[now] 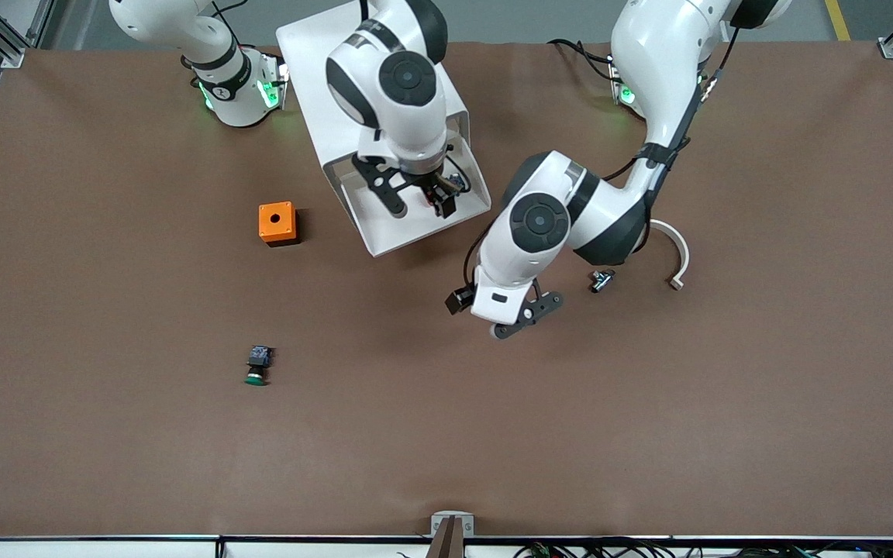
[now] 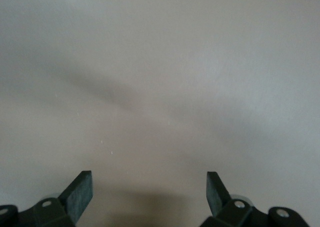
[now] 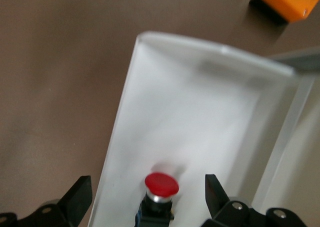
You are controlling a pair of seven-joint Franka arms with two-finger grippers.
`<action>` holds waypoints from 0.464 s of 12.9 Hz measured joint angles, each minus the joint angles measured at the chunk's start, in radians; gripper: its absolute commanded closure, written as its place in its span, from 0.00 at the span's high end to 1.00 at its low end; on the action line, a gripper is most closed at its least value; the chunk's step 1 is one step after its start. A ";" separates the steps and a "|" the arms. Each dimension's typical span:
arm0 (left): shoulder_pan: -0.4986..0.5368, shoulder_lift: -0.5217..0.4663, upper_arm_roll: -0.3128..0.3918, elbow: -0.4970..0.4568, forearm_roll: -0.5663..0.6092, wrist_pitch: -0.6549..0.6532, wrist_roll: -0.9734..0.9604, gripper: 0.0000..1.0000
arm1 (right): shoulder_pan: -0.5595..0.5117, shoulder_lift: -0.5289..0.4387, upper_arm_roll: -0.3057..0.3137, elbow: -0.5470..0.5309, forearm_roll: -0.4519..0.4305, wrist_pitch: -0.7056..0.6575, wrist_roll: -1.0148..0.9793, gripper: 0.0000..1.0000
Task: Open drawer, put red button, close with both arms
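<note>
The white cabinet (image 1: 353,85) stands near the robots' bases with its drawer (image 1: 384,240) pulled open toward the front camera. My right gripper (image 1: 415,194) hangs high over the open drawer, fingers spread wide. In the right wrist view the red button (image 3: 161,184) rests on the floor of the drawer (image 3: 125,117), between the open fingers of the right gripper (image 3: 147,186), which do not touch it. In the front view the hand mostly hides the button. My left gripper (image 1: 528,316) is open and empty over bare table, nearer the front camera than the drawer; in the left wrist view the gripper (image 2: 149,184) shows only tabletop.
An orange box with a hole (image 1: 277,223) sits beside the drawer toward the right arm's end. The green-capped switch (image 1: 258,366) lies nearer the front camera. A small black part (image 1: 601,280) and a white curved piece (image 1: 675,256) lie toward the left arm's end.
</note>
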 measured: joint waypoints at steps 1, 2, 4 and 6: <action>-0.019 0.000 0.000 -0.014 0.000 0.011 0.000 1.00 | -0.039 -0.004 -0.003 0.030 0.000 -0.065 -0.080 1.00; -0.039 -0.001 -0.001 -0.029 0.000 0.022 0.000 1.00 | -0.082 -0.011 -0.006 0.055 0.000 -0.120 -0.169 1.00; -0.075 -0.002 -0.001 -0.060 0.000 0.040 0.000 1.00 | -0.173 -0.040 -0.011 0.077 -0.001 -0.185 -0.355 1.00; -0.103 -0.004 -0.003 -0.077 0.000 0.046 0.000 1.00 | -0.264 -0.074 -0.013 0.081 -0.013 -0.232 -0.537 1.00</action>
